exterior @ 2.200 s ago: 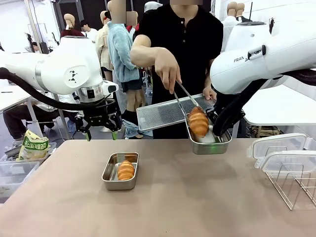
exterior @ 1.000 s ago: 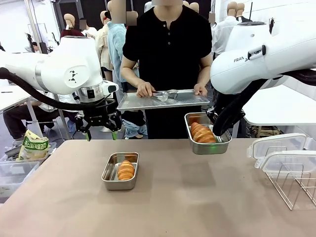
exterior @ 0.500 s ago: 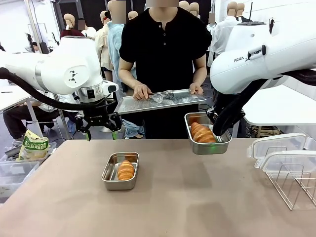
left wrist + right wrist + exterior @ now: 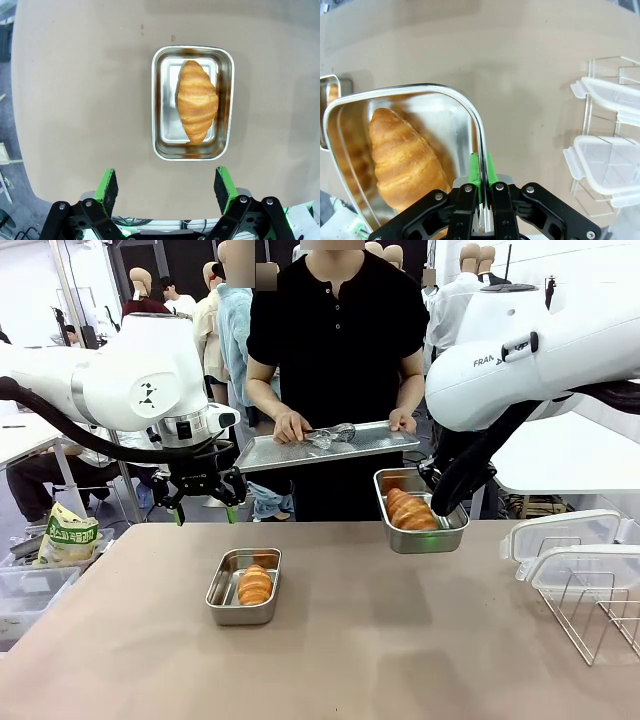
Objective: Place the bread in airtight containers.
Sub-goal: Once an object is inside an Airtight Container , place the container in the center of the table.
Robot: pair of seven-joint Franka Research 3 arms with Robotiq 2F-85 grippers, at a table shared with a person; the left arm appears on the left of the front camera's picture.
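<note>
Right pincer (image 4: pixel 480 166) clamps the rim of a raised tub (image 4: pixel 421 540) holding a croissant (image 4: pixel 408 510); left pincer (image 4: pixel 205 510) gapes wide, empty, above the table's (image 4: pixel 400 640) other tub (image 4: pixel 240 616).

1. The ridged crescent croissant (image 4: pixel 405 160) is golden brown with stripes.
2. The small rectangular steel tub (image 4: pixel 476 125) is shiny silver.
3. The flat table (image 4: pixel 520 65) is light brown.
4. The clip-on plastic lids (image 4: pixel 610 162) are cloudy white.

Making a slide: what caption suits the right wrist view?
Right hand pinches the rim of a steel container holding one croissant.
</note>
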